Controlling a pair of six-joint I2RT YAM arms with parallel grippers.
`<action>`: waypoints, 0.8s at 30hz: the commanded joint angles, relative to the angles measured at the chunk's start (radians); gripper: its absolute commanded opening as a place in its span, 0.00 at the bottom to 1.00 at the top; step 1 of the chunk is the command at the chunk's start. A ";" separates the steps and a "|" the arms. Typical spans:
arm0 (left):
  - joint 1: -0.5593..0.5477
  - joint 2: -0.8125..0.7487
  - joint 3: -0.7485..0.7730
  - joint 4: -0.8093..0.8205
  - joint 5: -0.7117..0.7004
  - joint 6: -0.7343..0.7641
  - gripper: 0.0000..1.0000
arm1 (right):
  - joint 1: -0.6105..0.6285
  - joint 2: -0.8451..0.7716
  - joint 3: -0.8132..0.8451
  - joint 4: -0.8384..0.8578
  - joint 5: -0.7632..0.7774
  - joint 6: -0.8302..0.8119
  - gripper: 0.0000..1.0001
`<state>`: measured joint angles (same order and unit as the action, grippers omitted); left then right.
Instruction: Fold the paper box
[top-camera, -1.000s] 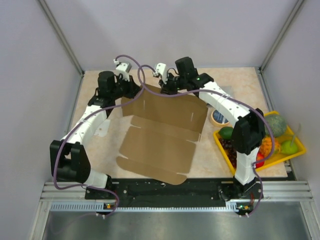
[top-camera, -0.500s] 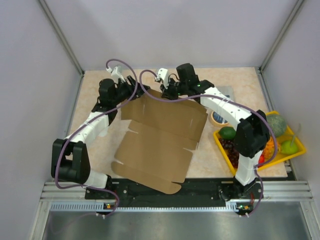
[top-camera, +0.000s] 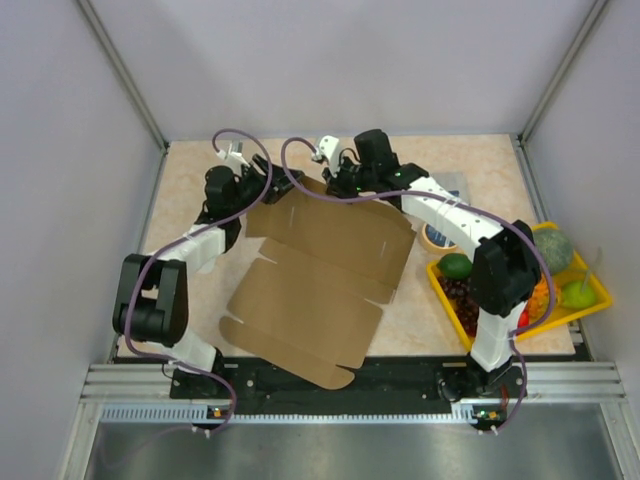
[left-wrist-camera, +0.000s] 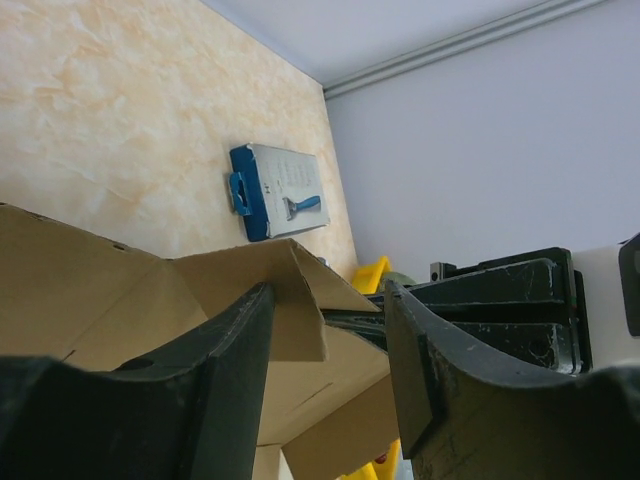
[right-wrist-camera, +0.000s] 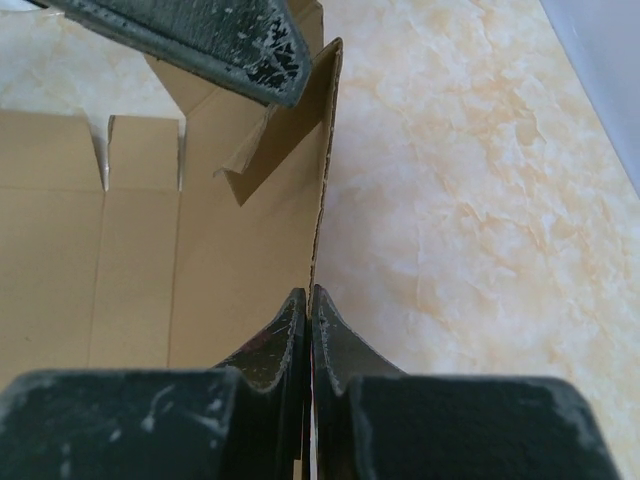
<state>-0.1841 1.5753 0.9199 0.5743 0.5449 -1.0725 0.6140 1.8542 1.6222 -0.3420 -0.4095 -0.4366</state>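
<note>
Right end effector (right-wrist-camera: 308, 302) pinches the paper box (right-wrist-camera: 130, 280) edge; left end effector (left-wrist-camera: 330, 300) gapes around its flap.

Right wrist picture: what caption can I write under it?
The right claw pinching the edge of the brown paper box over a marbled table.

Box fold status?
Early. Done: the box's far edge is lifted and bent up at one corner. In hand: the right gripper pinches that edge; the left gripper is open around the raised corner. Left: near panel and near flaps lie low, with no walls formed.
</note>
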 joint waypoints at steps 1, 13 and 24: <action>-0.026 0.012 -0.007 0.127 0.113 -0.075 0.53 | 0.041 -0.047 0.007 0.150 -0.051 0.019 0.00; 0.080 -0.533 -0.199 -0.597 -0.151 0.525 0.59 | -0.034 -0.093 -0.048 0.067 -0.093 -0.126 0.00; 0.080 -0.476 -0.325 -0.704 -0.293 0.594 0.49 | -0.036 -0.116 -0.035 0.049 -0.137 -0.131 0.00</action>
<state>-0.1055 1.0054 0.5400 -0.0757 0.3149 -0.5377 0.5797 1.8111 1.5753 -0.3069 -0.4995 -0.5495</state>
